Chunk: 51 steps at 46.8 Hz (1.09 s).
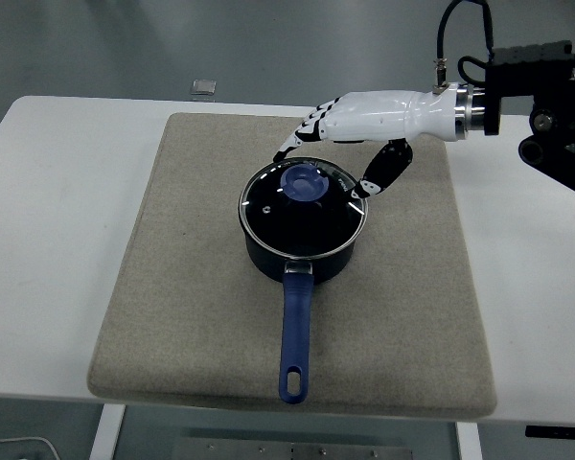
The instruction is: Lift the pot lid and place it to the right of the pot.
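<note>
Pot (302,251), lid (303,207), right hand (350,129).

Right robot hand (350,129) reaches in from the right, fingers spread, palm down

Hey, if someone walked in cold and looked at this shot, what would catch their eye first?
Probably the dark pot in the middle of the grey mat, its glass lid on and its blue handle pointing toward the near edge. Next, the white right hand, fingers spread, poised just behind the lid's blue knob.
</note>
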### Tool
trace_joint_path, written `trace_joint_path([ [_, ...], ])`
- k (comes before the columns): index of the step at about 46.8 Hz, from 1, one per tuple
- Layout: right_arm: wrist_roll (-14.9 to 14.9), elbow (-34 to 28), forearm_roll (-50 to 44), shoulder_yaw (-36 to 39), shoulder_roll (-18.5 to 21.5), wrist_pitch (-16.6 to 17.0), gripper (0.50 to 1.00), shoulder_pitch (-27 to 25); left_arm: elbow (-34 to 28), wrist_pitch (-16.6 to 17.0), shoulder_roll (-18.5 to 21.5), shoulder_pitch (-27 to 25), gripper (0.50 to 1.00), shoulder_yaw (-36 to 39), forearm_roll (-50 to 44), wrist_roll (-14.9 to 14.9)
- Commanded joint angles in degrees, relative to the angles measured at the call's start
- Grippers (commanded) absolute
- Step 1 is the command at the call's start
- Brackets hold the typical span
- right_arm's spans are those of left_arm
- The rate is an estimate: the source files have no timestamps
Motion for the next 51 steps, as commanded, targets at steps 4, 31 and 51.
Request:
trace_joint_path([
  [4,0.0,0.0,-0.3,-1.5,0.2,-2.4,0.887,-0.1,0.0,0.0,0.0,0.0,1.000,0.0,-0.1,0.0],
  [31,0.0,-1.0,-1.1,-2.7,2.4,-6.5,0.887,-0.4,0.0,0.0,0.0,0.0,1.000,0.0,0.0,0.0],
  [51,0.0,-2.6,-2.0,-3.4,3.4,-9.4,0.887,-1.0,0.0,0.0,0.0,0.0,1.000,0.0,-0.1,0.0],
])
